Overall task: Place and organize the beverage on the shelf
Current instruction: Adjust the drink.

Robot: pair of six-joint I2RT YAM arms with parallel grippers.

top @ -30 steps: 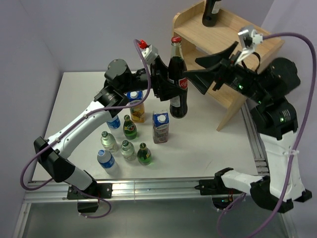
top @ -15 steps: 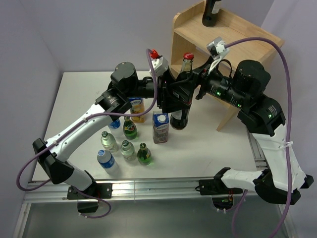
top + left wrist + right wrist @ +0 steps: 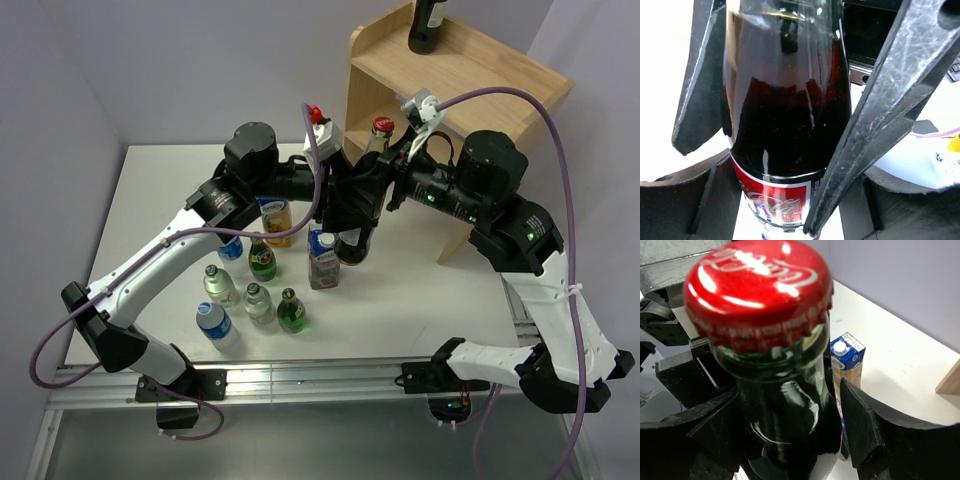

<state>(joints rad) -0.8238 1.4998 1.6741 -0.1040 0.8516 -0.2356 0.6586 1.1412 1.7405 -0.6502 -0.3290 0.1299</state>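
White tabletop [image 3: 430, 300] before the shelf [image 3: 480, 75]: left gripper [image 3: 352, 205] clamped on the cola bottle [image 3: 785, 125], whose body both arms largely hide from above; right gripper [image 3: 775, 410] straddles its neck, contact indiscernible.

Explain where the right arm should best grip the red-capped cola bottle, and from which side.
Grip the neck of the cola bottle, just under the cap, coming from the right. The left fingers clamp the wide body, leaving the narrow neck bare, and the right fingers sit either side of it.
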